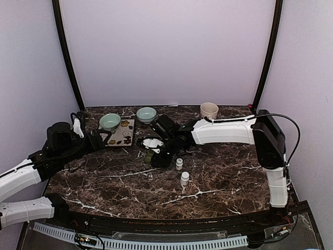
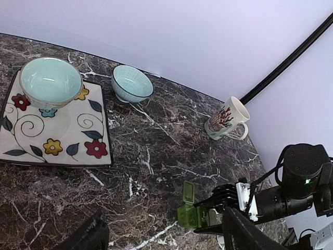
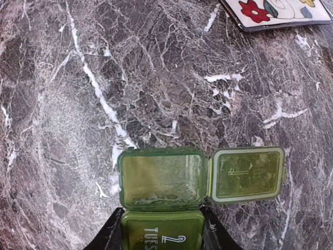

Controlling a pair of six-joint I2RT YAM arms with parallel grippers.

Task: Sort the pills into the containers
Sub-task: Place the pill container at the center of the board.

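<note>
The containers [image 3: 161,179] are a dark green pill box held above the marble table [image 3: 78,104]. Its end compartment is open and looks empty, with the lid [image 3: 247,174] flipped out to the right. The compartment behind it is closed and printed "TUES". My right gripper [image 3: 162,225] is shut on the box, one black finger [image 3: 110,233] against each long side. From the left wrist, the same box [image 2: 195,213] sits in the right gripper [image 2: 229,200]. My left gripper [image 2: 164,221] is open over bare table, left of the box. No pills show.
Two small white bottles [image 1: 179,164] [image 1: 184,179] stand just right of the box. A flowered plate [image 2: 52,135] holds a teal bowl [image 2: 50,82]. A second teal bowl [image 2: 132,83] and a cream mug [image 2: 227,120] stand near the back wall.
</note>
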